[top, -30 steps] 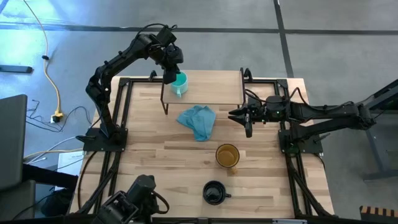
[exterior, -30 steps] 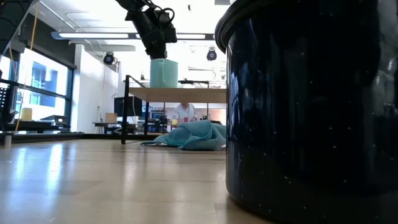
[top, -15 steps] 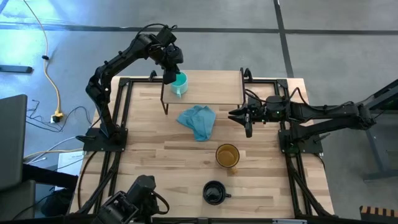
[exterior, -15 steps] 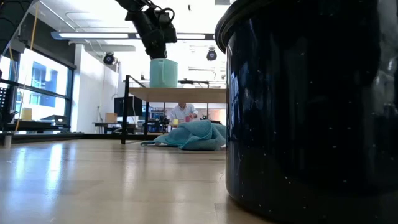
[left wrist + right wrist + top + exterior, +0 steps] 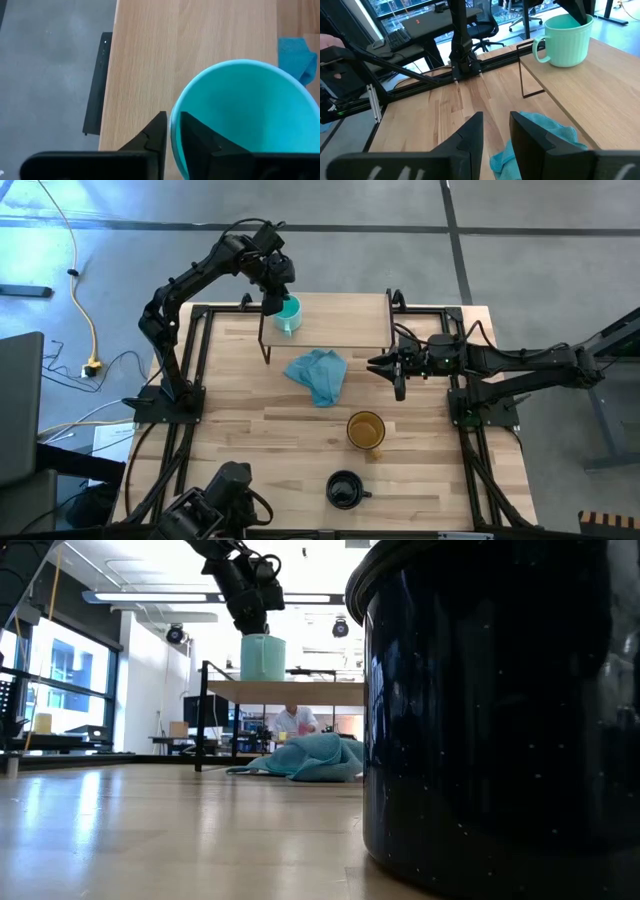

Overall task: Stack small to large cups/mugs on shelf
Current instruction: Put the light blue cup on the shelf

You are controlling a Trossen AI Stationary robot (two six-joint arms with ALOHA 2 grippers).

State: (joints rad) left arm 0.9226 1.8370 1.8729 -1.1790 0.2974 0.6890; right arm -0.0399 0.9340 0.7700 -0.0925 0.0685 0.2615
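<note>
High view: three mugs; teal mug (image 5: 289, 316) on shelf (image 5: 340, 322), left gripper (image 5: 270, 303) jaws straddling rim, grip unclear.

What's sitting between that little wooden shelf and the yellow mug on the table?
A crumpled blue-teal cloth lies on the tabletop between the shelf and the yellow mug, nearer the shelf; the high view shows it.

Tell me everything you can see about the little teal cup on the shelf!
The teal cup is small, smooth and light blue-green, with faint ridges down its side and a loop handle. It is empty inside. It stands upright on the wooden shelf, near the end closest to the left arm. The left claw sits at its rim, one finger inside and one outside, with a thin gap showing on the rim. Nothing else touches it.
</note>
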